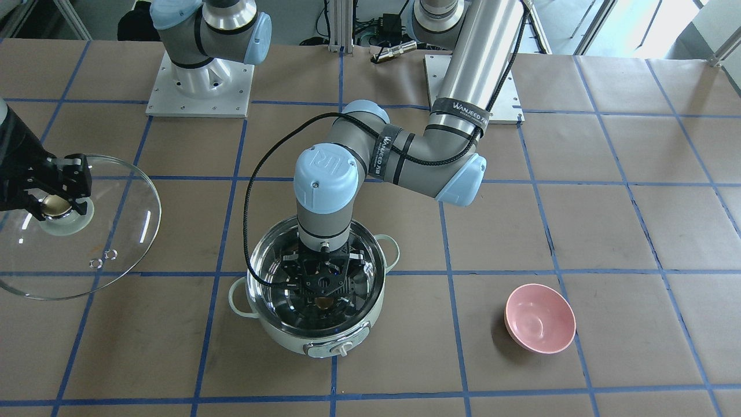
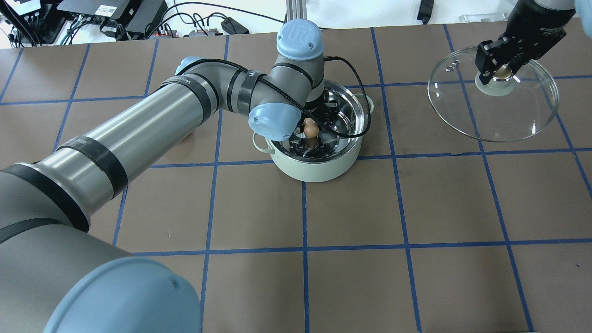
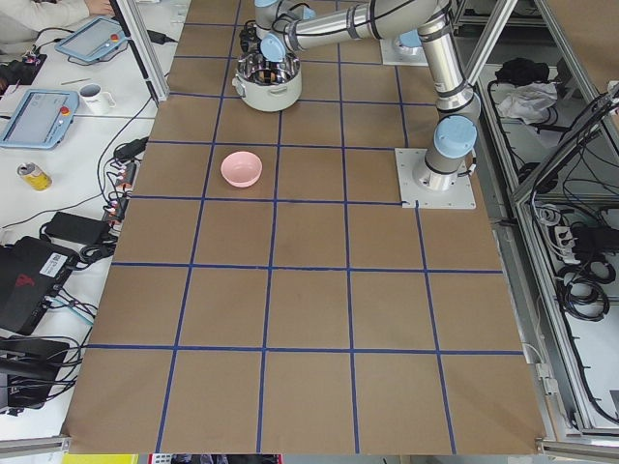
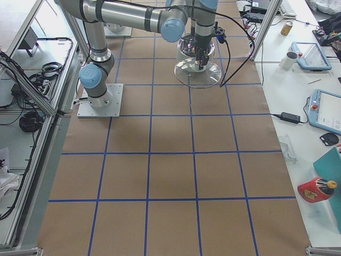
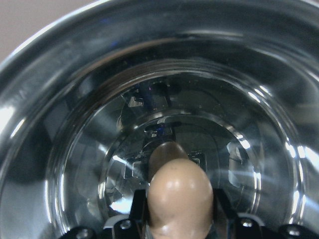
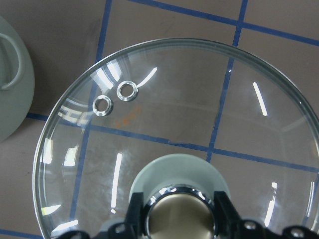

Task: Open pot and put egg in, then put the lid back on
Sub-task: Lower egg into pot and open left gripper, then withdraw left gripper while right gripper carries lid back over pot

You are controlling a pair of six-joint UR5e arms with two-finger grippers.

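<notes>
R gripper (image 6: 178, 221) fingers (image 6: 133, 219) clamped either side of knob (image 6: 174, 174) on glass lid (image 6: 199, 109). Two ringed holes (image 6: 126, 90) sat upper left. Pot (image 6: 12, 99) edge w/ handle showed at left. Blue-taped table (image 6: 174, 20) showed thru glass.

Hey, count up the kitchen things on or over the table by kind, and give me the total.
pot: 1
lid: 1
egg: 1
bowl: 1
Total: 4

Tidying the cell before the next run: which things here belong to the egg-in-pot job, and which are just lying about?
Job: pot, egg, glass lid.
Lying about: pink bowl; on the side desk, white mug and drink can.
</notes>
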